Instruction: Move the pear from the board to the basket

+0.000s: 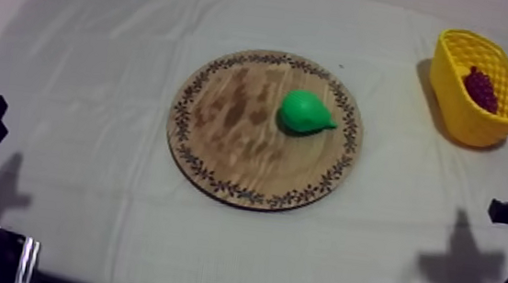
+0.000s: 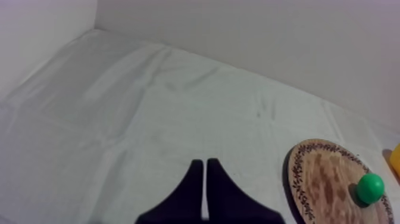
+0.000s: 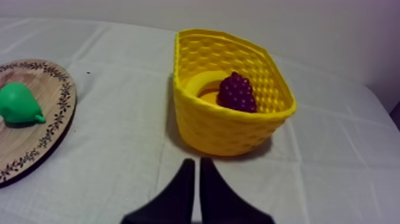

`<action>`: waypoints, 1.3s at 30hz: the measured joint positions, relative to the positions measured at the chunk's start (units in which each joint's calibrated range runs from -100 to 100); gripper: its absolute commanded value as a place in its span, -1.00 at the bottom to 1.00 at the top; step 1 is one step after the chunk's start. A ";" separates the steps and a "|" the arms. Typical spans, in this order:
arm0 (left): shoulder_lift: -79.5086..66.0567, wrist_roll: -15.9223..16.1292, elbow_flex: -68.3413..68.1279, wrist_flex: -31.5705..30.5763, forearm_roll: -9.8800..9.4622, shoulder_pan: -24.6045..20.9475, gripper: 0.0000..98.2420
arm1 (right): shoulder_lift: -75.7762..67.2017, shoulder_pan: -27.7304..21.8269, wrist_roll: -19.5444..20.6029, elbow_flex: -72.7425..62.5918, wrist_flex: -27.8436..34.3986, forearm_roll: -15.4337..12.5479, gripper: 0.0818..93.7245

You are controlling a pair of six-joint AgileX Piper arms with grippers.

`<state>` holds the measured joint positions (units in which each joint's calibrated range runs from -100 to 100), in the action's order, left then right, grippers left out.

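Pear lies on the wooden board, on its half toward the yellow basket, which holds grapes well apart from the board. I note left jaws and right jaws clenched on nothing.

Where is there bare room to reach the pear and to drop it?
Bare cloth lies between the wooden board and the yellow basket, and on the board's other side. The pear lies alone on the board. Only the basket is crowded: grapes take up part of it.
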<state>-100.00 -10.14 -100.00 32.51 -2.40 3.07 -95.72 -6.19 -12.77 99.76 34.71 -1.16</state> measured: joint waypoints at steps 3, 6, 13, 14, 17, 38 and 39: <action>0.00 0.00 0.00 0.00 0.00 0.00 -1.00 | 0.00 0.04 0.39 0.00 0.00 0.00 -0.99; 0.00 0.00 0.00 0.00 0.00 0.00 -1.00 | 0.00 0.12 1.11 0.00 0.00 0.00 -0.99; 0.00 0.00 0.00 0.00 0.00 0.00 -1.00 | 0.00 2.22 0.14 0.00 0.00 0.00 -0.99; 0.00 0.00 0.00 0.00 0.00 0.00 -1.00 | 0.00 2.65 0.06 0.00 -0.06 0.00 -0.99; 0.00 0.00 0.00 0.00 0.00 0.00 -1.00 | 0.00 3.73 -1.52 0.00 -0.06 0.05 -0.99; 0.00 0.00 0.00 0.00 0.00 0.00 -1.00 | 6.09 7.04 -5.58 -6.98 -2.30 1.16 -0.99; 0.00 0.00 0.00 0.00 0.00 0.00 -1.00 | 7.86 7.63 -6.41 -8.82 -2.83 1.16 -0.99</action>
<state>-100.00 -10.14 -100.00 32.51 -2.40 3.07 -87.86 1.44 -19.18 90.94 31.88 0.00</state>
